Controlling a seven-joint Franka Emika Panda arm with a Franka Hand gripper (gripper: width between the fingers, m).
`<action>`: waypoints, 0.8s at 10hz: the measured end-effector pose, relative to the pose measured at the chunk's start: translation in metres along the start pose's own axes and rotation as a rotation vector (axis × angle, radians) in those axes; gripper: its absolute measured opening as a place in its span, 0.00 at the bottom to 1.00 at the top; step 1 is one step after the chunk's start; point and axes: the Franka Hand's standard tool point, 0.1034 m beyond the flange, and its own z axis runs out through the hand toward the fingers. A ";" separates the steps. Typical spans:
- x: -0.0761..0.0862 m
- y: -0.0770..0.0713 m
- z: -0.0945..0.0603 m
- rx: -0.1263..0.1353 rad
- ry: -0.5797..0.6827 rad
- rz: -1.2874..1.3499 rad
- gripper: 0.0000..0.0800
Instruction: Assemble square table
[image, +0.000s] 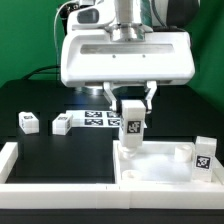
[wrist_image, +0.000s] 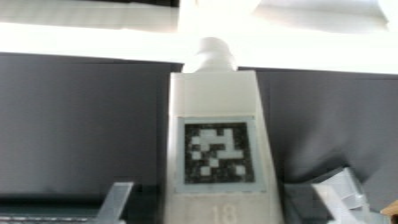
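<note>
While one small white tagged leg (image: 27, 122) and a second leg (image: 62, 125) lie loose on the black counter (image: 60, 155), the pincer (image: 132, 105) clamps a third leg (image: 131, 122) over a corner of the white square tray-like tabletop (image: 160, 165); a fourth leg (image: 203, 155), at the exterior view's right, seems fitted, leaving three.

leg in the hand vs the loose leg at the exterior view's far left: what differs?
Pose: the held leg stands upright; the far-left leg lies on its side.
Support: the held leg sits between the fingers of the hand, at a corner of the square top; the far-left leg rests free on the black table.
Shared: both white, each with a black-and-white tag.
</note>
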 end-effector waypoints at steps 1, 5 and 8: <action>0.000 -0.006 0.002 0.005 -0.001 -0.003 0.36; -0.015 -0.017 0.017 0.010 -0.015 0.000 0.36; -0.021 -0.011 0.022 0.005 -0.023 0.005 0.36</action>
